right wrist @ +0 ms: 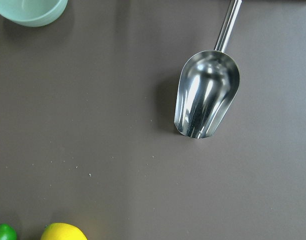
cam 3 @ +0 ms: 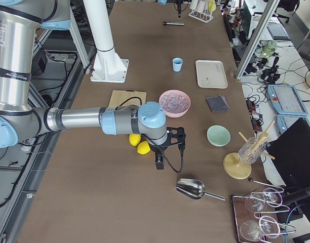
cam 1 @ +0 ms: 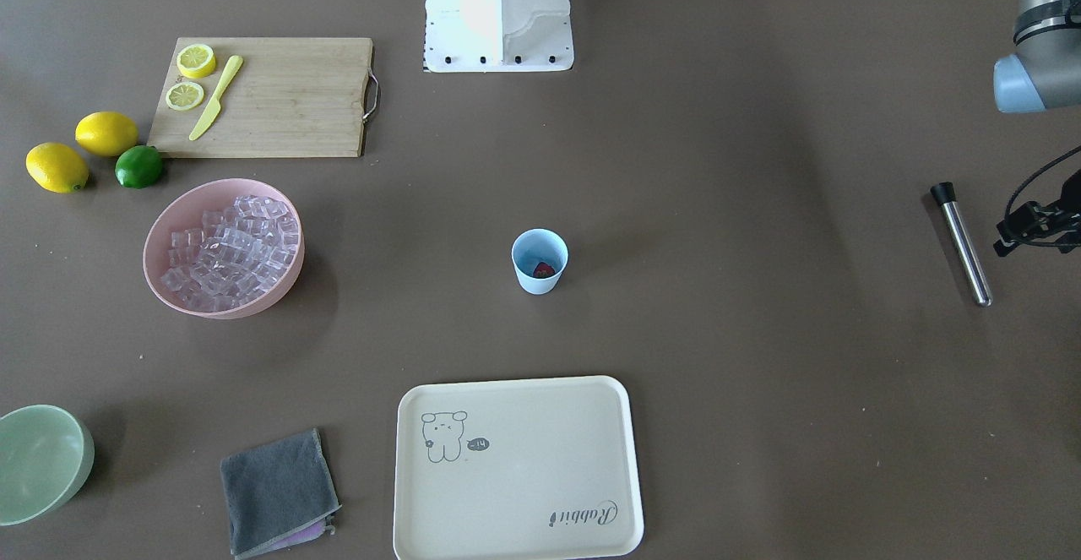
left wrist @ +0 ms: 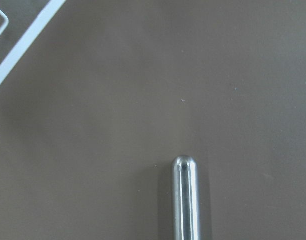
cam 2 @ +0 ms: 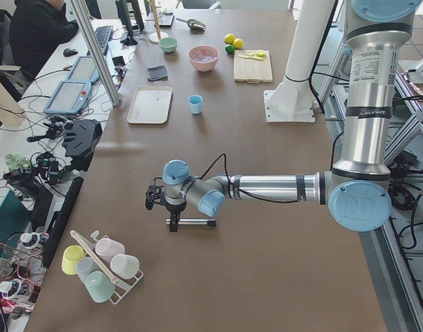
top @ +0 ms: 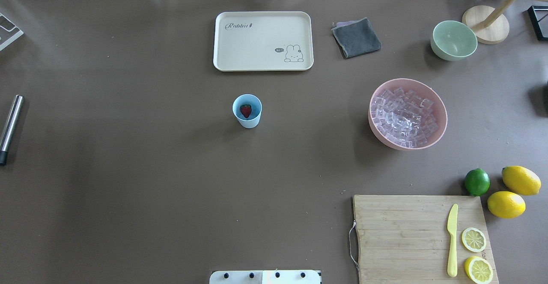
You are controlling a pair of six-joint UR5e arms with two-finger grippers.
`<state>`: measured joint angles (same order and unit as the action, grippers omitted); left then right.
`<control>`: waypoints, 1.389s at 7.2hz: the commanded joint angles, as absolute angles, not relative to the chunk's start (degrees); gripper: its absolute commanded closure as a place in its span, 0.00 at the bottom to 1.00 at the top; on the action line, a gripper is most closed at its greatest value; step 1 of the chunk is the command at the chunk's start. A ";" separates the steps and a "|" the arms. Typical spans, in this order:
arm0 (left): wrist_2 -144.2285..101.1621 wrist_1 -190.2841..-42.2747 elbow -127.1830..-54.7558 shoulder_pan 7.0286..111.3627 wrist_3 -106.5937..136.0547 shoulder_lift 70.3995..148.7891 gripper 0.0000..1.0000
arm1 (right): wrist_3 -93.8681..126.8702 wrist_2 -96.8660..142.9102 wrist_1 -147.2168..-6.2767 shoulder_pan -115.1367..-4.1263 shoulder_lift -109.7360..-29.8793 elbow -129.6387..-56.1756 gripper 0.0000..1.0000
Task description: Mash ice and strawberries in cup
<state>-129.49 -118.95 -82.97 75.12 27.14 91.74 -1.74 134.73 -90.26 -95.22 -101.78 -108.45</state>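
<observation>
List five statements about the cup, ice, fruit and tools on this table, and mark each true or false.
1. The strawberry lies inside the cup. True.
2. Ice is already in the cup. False: the ice sits in the pink bowl.
3. The metal rod stands in the cup. False: the metal rod lies flat on the table, far from the cup.
4. Two lemon halves lie on the cutting board beside the yellow knife. True.
5. The lime is on the cutting board. False: the lime sits on the table, next to the whole lemons.
</observation>
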 commanded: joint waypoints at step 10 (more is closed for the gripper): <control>-134.91 -100.90 -100.90 94.57 8.00 82.17 0.02 | -1.93 135.26 -90.35 -95.27 -102.22 -109.51 0.00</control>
<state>-135.09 -101.04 -100.77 93.95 8.35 81.71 -1.88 135.20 -90.28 -95.27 -102.12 -109.46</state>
